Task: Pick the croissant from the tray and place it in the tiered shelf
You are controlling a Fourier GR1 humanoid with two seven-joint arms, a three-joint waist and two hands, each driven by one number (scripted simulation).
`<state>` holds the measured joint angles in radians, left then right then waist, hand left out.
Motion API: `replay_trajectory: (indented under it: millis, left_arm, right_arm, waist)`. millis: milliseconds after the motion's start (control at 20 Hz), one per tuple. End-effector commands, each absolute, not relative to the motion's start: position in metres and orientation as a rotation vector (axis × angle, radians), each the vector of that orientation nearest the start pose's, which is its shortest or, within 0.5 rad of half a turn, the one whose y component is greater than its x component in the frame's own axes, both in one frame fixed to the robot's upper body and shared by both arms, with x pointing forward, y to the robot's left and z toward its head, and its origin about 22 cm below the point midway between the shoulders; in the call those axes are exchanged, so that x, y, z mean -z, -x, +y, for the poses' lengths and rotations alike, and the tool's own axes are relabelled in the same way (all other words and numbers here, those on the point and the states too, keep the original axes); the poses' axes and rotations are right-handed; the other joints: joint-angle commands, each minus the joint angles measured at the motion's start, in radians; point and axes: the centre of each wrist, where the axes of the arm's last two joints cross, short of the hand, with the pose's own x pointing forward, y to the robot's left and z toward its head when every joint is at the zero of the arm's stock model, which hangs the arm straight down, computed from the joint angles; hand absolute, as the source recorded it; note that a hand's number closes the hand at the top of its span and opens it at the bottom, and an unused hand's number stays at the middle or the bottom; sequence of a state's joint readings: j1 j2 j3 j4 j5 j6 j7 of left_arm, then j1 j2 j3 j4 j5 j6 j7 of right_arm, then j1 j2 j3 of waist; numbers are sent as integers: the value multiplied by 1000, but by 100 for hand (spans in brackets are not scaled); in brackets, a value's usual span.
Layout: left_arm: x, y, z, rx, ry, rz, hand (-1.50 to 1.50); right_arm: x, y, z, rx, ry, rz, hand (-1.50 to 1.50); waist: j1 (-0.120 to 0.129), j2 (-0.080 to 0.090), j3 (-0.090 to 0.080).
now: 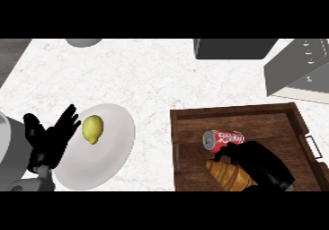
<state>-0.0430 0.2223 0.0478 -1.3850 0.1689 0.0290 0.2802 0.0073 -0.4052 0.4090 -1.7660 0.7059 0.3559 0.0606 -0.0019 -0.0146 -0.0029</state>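
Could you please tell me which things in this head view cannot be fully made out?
- Croissant: its right part is hidden under the right hand; whether the fingers close round it cannot be told.
- Tray: its near end is cut off by the lower edge.
- Dark grey object: cut off at the top, so it cannot be identified.
- Plate: its left rim is hidden behind the left hand.

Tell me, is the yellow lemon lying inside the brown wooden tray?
No, the yellow lemon lies on the round white plate, left of the brown wooden tray.
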Motion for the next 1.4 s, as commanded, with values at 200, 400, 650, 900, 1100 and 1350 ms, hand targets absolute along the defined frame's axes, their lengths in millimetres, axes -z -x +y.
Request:
replay_trajectory:
  millis: [200,400,650,900,1100,1350]
  left_arm:
    - [32,-240,287,-58,-81,-1101,0]
    - [36,-244,285,-64,-112,-1109,0]
    - [38,-233,301,-68,-125,-1108,0]
    - [22,-246,315,-78,-127,-1104,0]
    - [20,-246,304,-53,-113,-1119,0]
    - [34,-243,287,-36,-102,-1104,0]
  right_arm:
    - [-52,-242,-333,-939,592,-1339,150]
    - [-84,-211,-350,-874,666,-1497,150]
    - [-142,-186,-340,-706,797,-1651,150]
    - [-212,-154,-361,-607,880,-1675,150]
    - [-262,-153,-385,-483,938,-1689,150]
    - [-313,-165,-421,-376,965,-1678,150]
  waist:
    - [-5,17,4]
    - [-25,12,2]
    - [-27,9,1]
    - [-40,7,0]
    - [-16,10,1]
    - [0,14,2]
